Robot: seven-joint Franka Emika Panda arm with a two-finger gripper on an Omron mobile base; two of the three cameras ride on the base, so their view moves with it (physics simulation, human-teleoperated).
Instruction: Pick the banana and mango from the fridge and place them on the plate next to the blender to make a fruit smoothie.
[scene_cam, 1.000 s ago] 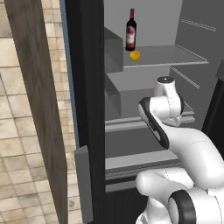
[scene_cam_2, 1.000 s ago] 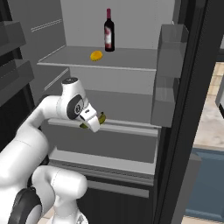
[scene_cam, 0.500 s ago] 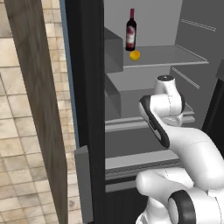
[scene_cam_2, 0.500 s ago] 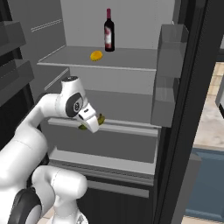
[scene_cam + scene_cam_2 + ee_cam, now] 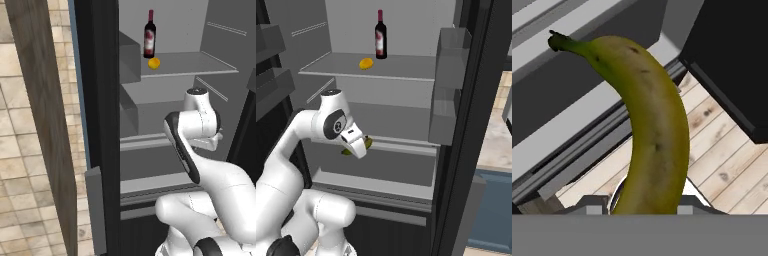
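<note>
In the left base view, the fridge stands open, with a wine bottle and the mango side by side on the upper shelf. The white arm rises from the lower right and folds at the elbow, with the wrist turned toward the middle shelf. The arm's own links hide the hand here.

In the right base view, the gripper sits just in front of the middle shelf edge, angled down and to the right. The banana shows as a dull green-yellow shape at the hand, level with that shelf front. The mango lies on the upper shelf, just beside the wine bottle and well above the hand. The fridge door bins hang at the right.

In the hand view, the banana rises from between the finger bases and curves up to its dark stem at top left. The gripper is closed on the banana at its middle. Behind the fruit, grey shelf rails, wooden floor and a black panel are visible.

Judgement: the step in hand is the transfer of the first fruit out of the fridge. The next move calls for carrying the banana clear of the shelf edge and door, then travel to the plate beside the blender. The mango remains to be collected afterward.
</note>
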